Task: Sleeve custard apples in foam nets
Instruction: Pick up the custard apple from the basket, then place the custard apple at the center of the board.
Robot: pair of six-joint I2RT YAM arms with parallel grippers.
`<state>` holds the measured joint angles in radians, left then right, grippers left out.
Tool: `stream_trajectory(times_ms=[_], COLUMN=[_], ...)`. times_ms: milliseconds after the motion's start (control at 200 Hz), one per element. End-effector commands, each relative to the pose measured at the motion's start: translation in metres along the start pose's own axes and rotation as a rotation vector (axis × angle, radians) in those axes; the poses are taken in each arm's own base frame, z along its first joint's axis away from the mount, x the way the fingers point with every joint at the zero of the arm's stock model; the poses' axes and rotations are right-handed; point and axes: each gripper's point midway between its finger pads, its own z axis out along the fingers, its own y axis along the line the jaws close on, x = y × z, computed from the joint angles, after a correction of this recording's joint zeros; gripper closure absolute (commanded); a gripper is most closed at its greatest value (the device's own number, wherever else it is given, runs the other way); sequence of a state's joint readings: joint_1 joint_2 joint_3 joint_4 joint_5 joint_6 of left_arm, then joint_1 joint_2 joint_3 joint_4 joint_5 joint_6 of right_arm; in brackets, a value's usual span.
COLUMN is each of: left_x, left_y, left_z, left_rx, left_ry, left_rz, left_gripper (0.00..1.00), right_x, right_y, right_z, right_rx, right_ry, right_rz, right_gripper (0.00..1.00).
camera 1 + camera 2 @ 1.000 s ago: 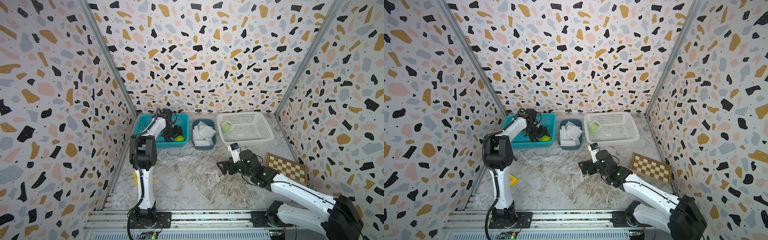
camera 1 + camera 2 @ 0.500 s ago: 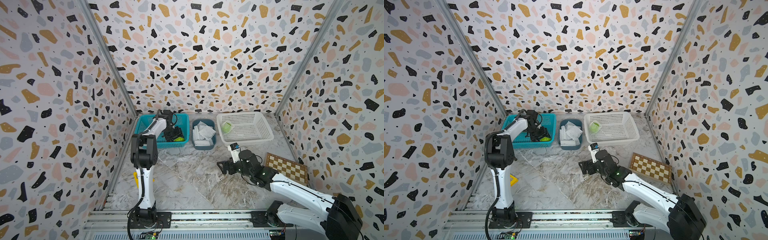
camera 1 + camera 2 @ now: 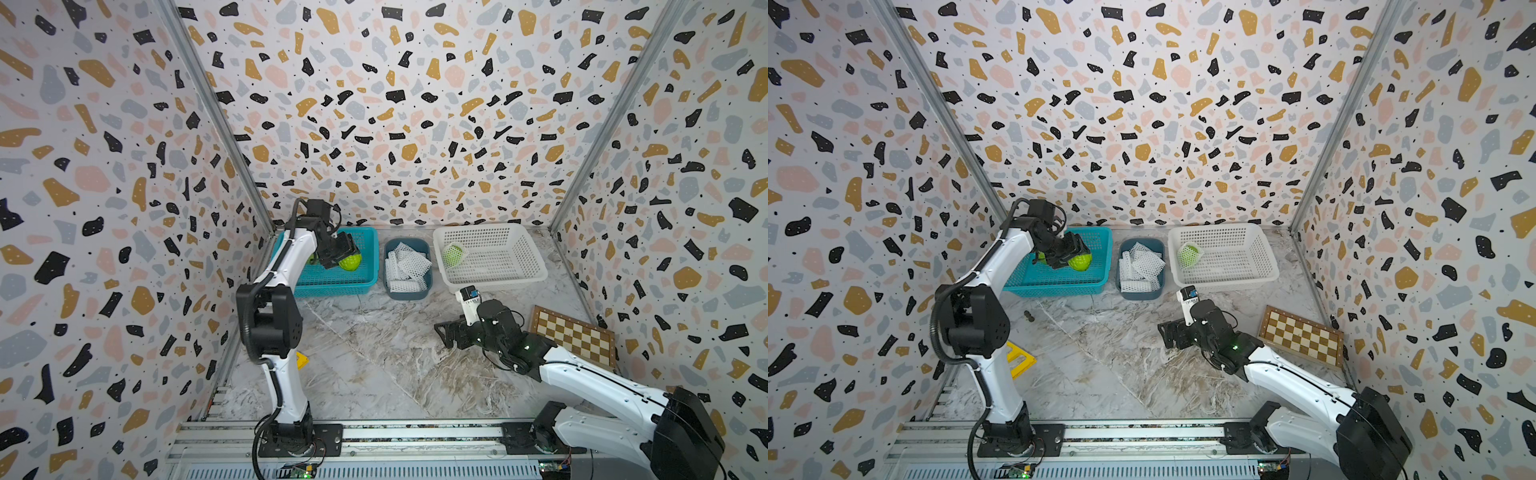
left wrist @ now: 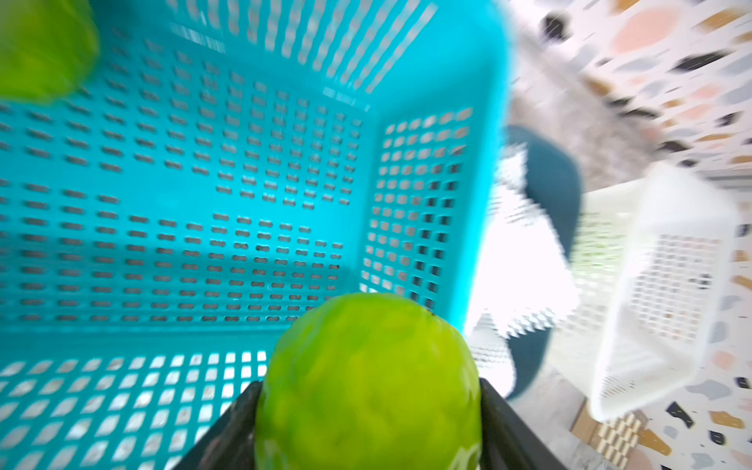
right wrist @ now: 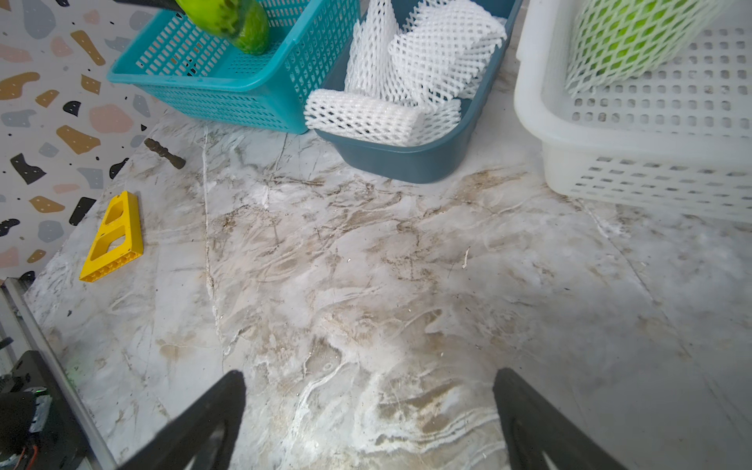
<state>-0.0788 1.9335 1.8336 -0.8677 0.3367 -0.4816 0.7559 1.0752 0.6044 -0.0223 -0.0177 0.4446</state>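
My left gripper (image 3: 346, 256) is shut on a bright-green custard apple (image 3: 351, 262), held near the rim of the teal basket (image 3: 332, 286); in the left wrist view the custard apple (image 4: 370, 382) fills the space between both black fingers. A second custard apple (image 4: 40, 44) lies deeper in that basket. A third one (image 3: 453, 254), wrapped in white mesh, sits in the white basket (image 3: 519, 262). Several loose foam nets (image 3: 405, 266) fill the dark-blue bin (image 3: 409, 294). My right gripper (image 3: 446, 332) hangs open above bare marble, nothing between its fingers (image 5: 219, 407).
A chessboard (image 3: 573, 336) lies at the right wall. A yellow plastic piece (image 3: 1019, 359) and a small dark peg (image 3: 1029, 316) rest on the marble near the left arm's base. The three containers line the back wall.
The left gripper closed round the custard apple and raised it to about the rim of the teal basket. The right arm stayed put.
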Motion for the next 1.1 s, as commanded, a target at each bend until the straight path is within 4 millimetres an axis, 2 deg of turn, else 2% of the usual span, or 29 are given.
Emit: stream_trajectory(times_ms=[0,160,315,405,556,816,966,1096], left_x=[-0.003,0.007,0.025,0.041,0.079,0.151,0.19,0.213], left_y=[-0.014,-0.033,-0.05,-0.053,-0.057,-0.045,-0.04,-0.04], left_z=[-0.024,-0.049,-0.071,-0.081,-0.09,-0.08,-0.057,-0.035], left_rx=[0.047,0.147,0.255,0.287,0.316,0.282,0.21,0.117], left_ry=[-0.047,-0.078,-0.082,-0.082,-0.057,0.013,0.054,0.077], left_rz=[0.032,0.024,0.02,0.026,0.057,0.113,0.167,0.243], left_gripper=[0.46,0.46,0.47,0.46,0.46,0.46,0.46,0.46], right_x=[-0.015,-0.027,-0.042,-0.046,-0.046,-0.031,-0.013,0.001], right_y=[0.006,0.013,0.021,0.023,0.029,0.041,0.036,0.027], right_z=[-0.007,-0.016,-0.027,-0.03,-0.036,-0.058,-0.061,-0.059], right_rx=[-0.01,-0.038,-0.067,-0.068,-0.106,-0.217,-0.229,-0.2], right_ry=[-0.045,-0.085,-0.138,-0.147,-0.166,-0.201,-0.187,-0.16], right_rz=[-0.012,-0.042,-0.08,-0.091,-0.104,-0.134,-0.125,-0.103], right_gripper=[0.03,0.03,0.03,0.03,0.03,0.03,0.03,0.03])
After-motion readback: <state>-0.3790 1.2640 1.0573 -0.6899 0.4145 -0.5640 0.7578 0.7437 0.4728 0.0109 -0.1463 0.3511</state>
